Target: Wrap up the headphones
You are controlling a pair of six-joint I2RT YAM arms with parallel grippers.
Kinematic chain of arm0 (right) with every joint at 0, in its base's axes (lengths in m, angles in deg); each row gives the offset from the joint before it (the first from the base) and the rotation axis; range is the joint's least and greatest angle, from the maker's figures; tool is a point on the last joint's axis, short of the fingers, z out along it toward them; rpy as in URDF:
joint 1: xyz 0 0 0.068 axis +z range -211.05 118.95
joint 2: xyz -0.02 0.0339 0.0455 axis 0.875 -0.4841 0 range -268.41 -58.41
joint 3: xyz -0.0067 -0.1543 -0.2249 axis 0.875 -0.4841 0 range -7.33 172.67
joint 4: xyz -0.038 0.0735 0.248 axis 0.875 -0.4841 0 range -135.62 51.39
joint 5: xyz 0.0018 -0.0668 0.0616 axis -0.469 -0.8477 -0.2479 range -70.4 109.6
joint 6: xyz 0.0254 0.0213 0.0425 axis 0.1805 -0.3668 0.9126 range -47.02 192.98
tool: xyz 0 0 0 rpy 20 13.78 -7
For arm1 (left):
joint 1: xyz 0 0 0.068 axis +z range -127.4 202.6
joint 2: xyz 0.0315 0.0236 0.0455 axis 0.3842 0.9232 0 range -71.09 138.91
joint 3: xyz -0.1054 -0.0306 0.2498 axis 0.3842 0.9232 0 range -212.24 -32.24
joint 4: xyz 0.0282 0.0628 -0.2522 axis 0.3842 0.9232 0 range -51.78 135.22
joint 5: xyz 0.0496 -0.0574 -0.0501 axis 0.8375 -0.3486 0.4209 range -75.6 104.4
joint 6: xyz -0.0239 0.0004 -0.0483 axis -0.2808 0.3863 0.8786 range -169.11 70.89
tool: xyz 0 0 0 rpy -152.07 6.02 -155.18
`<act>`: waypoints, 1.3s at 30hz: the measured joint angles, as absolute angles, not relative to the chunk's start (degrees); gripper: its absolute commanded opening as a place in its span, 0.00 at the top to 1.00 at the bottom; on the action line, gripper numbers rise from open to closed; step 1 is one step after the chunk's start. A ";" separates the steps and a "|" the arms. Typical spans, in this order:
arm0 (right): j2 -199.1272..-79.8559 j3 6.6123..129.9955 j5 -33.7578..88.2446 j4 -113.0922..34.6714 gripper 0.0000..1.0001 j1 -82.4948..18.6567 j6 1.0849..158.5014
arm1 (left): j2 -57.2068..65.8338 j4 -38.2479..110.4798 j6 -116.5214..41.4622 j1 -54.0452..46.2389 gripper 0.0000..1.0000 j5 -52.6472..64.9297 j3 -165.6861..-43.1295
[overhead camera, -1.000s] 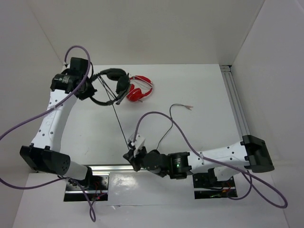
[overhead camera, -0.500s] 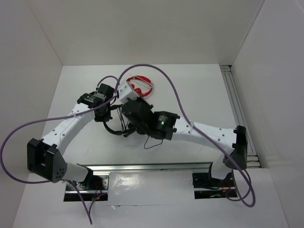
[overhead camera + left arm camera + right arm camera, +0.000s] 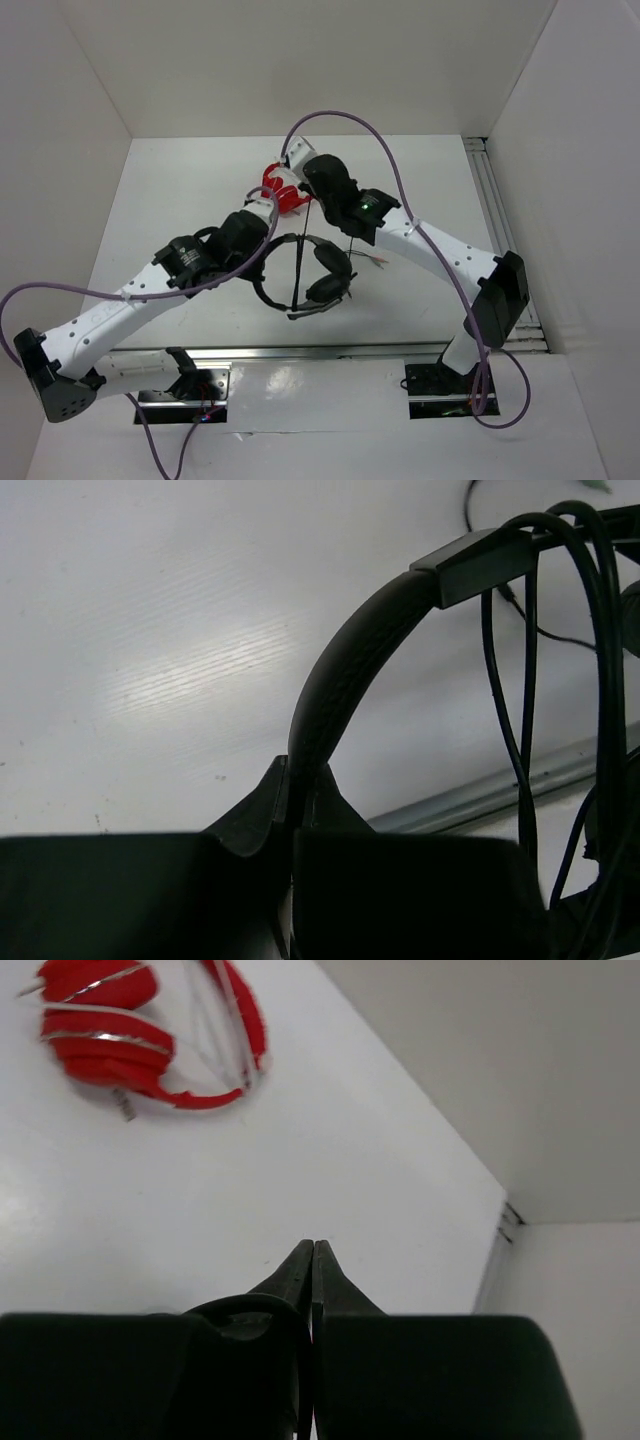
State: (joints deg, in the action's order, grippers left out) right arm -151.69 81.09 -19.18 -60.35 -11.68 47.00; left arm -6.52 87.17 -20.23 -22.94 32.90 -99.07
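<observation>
One pair of black headphones (image 3: 328, 260) hangs above mid-table (image 3: 180, 180), its thin headband arched and its cable (image 3: 500, 720) draped across the band. The left gripper (image 3: 297, 780) is clamped tight on the headband. The right gripper (image 3: 313, 1248) has its jaws pressed together near the red headphones (image 3: 150, 1045); whether it pinches cable is unclear.

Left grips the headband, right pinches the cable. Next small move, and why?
Probably swing the right gripper around the headband for another turn: the cable runs taut to it, and the left gripper clamps the band.
</observation>
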 measured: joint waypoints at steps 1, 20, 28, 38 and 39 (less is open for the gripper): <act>-151.49 80.00 -14.29 -60.50 0.85 -13.23 47.53 | -7.00 87.30 -20.27 -24.47 1.00 32.77 -99.35; -157.48 47.13 39.39 -16.24 0.61 -13.54 79.59 | -4.81 111.36 -15.61 -29.57 1.00 34.87 -135.68; -173.04 40.39 41.60 5.79 0.61 -9.50 90.04 | -0.79 115.28 -13.52 -14.88 1.00 40.88 -136.35; -167.47 27.43 36.92 15.69 0.72 -7.90 92.49 | 5.24 112.74 -19.11 7.37 1.00 36.62 -142.71; -165.85 26.10 35.35 14.55 0.92 -7.16 92.20 | 6.51 112.59 -19.18 8.23 1.00 36.27 -142.78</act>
